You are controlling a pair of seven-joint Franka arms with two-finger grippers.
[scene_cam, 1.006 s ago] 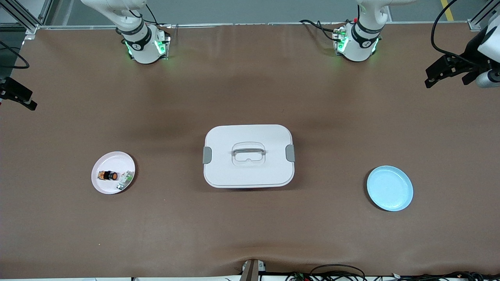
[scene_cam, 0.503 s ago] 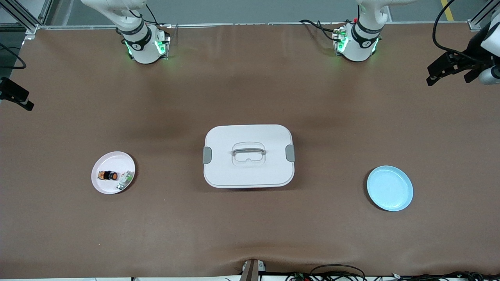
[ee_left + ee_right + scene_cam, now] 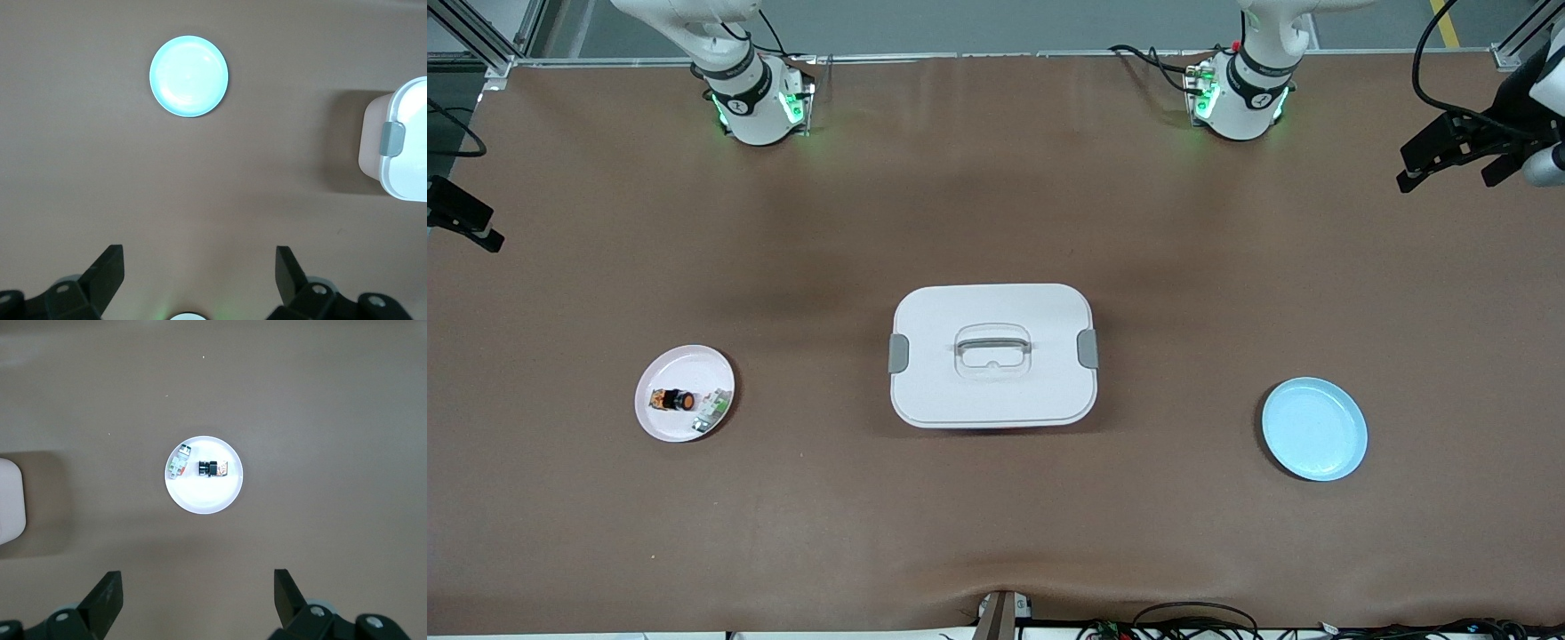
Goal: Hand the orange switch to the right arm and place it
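Item: orange switch [image 3: 213, 469] on pink plate [image 3: 203, 499], untouched.
My right claw [image 3: 197, 603], open, hangs high; switch at twelve o'clock, lengthwise three-to-nine. Left claw [image 3: 199, 280] open, waits.

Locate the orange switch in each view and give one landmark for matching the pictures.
Front view: the orange switch lies on the pink plate toward the right arm's end of the table, beside the small green-and-white part.
Left wrist view: not in it; only the blue plate and one end of the white lidded box show.
Right wrist view: on the same plate, near the picture's middle.
Shared landmark: the white lidded box, in all three views.
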